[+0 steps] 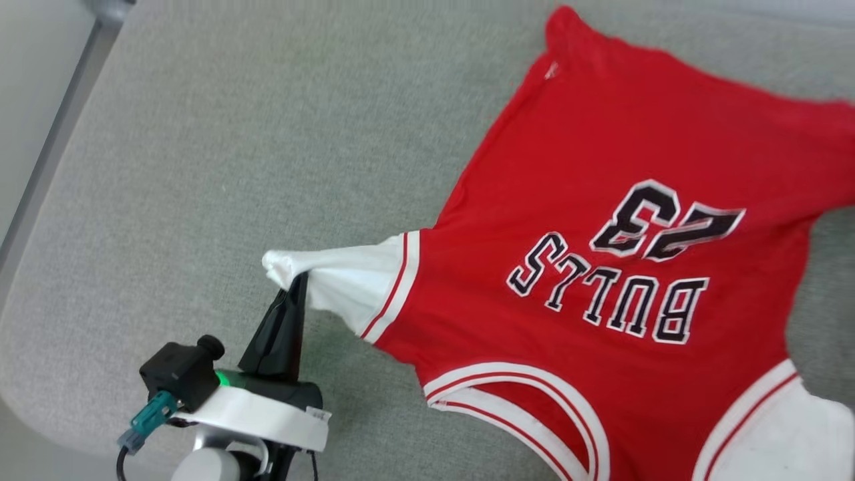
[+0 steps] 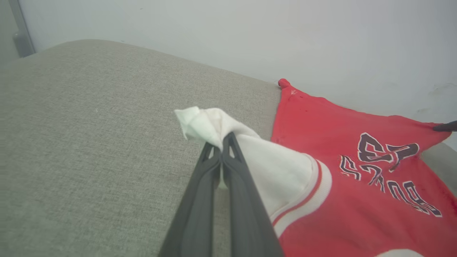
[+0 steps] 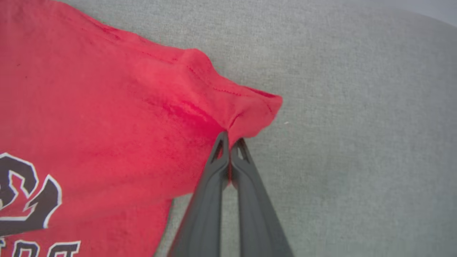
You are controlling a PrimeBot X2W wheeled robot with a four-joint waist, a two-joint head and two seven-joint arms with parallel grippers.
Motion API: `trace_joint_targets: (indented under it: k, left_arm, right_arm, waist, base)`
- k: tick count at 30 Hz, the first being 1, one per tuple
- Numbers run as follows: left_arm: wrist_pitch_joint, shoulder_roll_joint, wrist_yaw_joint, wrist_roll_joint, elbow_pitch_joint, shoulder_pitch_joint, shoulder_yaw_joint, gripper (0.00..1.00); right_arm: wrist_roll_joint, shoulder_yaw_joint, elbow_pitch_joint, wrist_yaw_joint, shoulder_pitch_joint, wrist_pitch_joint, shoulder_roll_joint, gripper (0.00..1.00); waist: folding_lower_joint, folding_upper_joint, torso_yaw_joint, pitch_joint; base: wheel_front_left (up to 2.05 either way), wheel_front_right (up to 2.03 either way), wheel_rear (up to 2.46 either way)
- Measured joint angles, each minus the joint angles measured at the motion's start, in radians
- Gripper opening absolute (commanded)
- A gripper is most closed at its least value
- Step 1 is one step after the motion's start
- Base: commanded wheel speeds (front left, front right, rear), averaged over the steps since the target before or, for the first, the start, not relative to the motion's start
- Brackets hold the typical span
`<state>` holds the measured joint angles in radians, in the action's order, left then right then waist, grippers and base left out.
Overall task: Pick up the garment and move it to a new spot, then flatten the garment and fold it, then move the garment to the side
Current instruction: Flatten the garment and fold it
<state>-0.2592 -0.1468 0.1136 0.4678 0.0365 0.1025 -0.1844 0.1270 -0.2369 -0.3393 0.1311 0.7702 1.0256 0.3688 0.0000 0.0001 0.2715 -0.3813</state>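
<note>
The garment (image 1: pixel 601 220) lies chest up on the grey upholstered surface (image 1: pixel 234 133), stretched between my two jaws. Its black lettering (image 1: pixel 614 300) sits to the right of my left jaws.

My left jaws are pressed together on the bunched tip of the white sleeve (image 1: pixel 340 277). Only a small tuft of cloth pokes out past the tips, and the sleeve pulls taut from there to the striped trim (image 1: pixel 394 287). My right jaws are also closed, pinching a red hem corner (image 3: pixel 250 110), with creases running from the pinch into the body.

I judge the main risk to be the left pinch. It holds so little cloth that a firm pull away from the body could draw the sleeve tip out.

One grip is on a sleeve and the other on a hem corner, so the hold runs diagonally. Lifting from here would likely twist the shirt and let the free hem corner (image 1: pixel 561 27), far beyond my left jaws, sag or fold under. That would undo the flattening.

The coarse upholstery may also drag on the fabric if I slide instead of lift.
</note>
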Motion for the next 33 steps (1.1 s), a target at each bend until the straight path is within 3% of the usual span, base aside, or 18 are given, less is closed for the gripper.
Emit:
trace_joint_targets:
  k: [6,15,21,27,28,29,30,33]
  left_arm:
    - [0.032,-0.032,-0.027,0.0,0.006,-0.048,0.021,0.0]
    - [0.101,-0.077,-0.044,-0.004,0.013,-0.128,0.019,0.0]
    - [0.126,-0.085,-0.056,0.006,0.023,-0.174,0.017,0.0]
    - [0.141,-0.08,-0.061,0.019,0.041,-0.201,0.005,0.0]
    - [0.141,-0.079,-0.061,0.019,0.043,-0.203,0.004,0.0]
    - [0.141,-0.079,-0.062,0.02,0.044,-0.203,0.004,0.0]
    - [0.141,-0.079,-0.064,0.022,0.044,-0.205,0.005,0.0]
    - [0.141,-0.074,-0.067,0.028,0.051,-0.21,0.002,0.0]
  right_arm:
    - [0.093,-0.055,0.195,0.0,-0.292,-0.011,-0.002,0.0]
    - [0.165,-0.16,0.44,0.0,-0.727,-0.11,-0.133,0.0]
    - [0.173,-0.21,0.495,0.0,-0.948,-0.164,-0.262,0.0]
    - [0.219,-0.226,0.465,0.0,-1.089,-0.256,-0.315,0.0]
    - [0.237,-0.223,0.449,0.0,-1.102,-0.272,-0.315,0.1]
    - [0.263,-0.213,0.427,0.0,-1.113,-0.294,-0.315,0.73]
    - [0.285,-0.201,0.406,0.0,-1.12,-0.319,-0.316,1.0]
    - [0.302,-0.167,0.379,0.0,-1.122,-0.416,-0.319,1.0]
  waist:
    - [-0.0001,0.0,-0.046,0.089]
    - [-0.0003,0.0,-0.123,0.202]
    - [-0.0003,0.0,-0.169,0.259]
    - [-0.0003,0.0,-0.194,0.312]
    - [-0.0003,0.0,-0.196,0.318]
    - [-0.0003,0.0,-0.198,0.322]
    - [-0.0003,0.0,-0.2,0.325]
    - [-0.0002,0.0,-0.205,0.334]
  base:
    - [0.0,0.0,0.0]
    - [0.0,0.0,0.0]
    - [0.0,0.0,0.0]
    - [0.0,0.0,0.0]
    - [0.0,0.0,0.0]
    - [0.0,0.0,0.0]
    - [0.0,0.0,0.0]
    - [0.0,0.0,0.0]
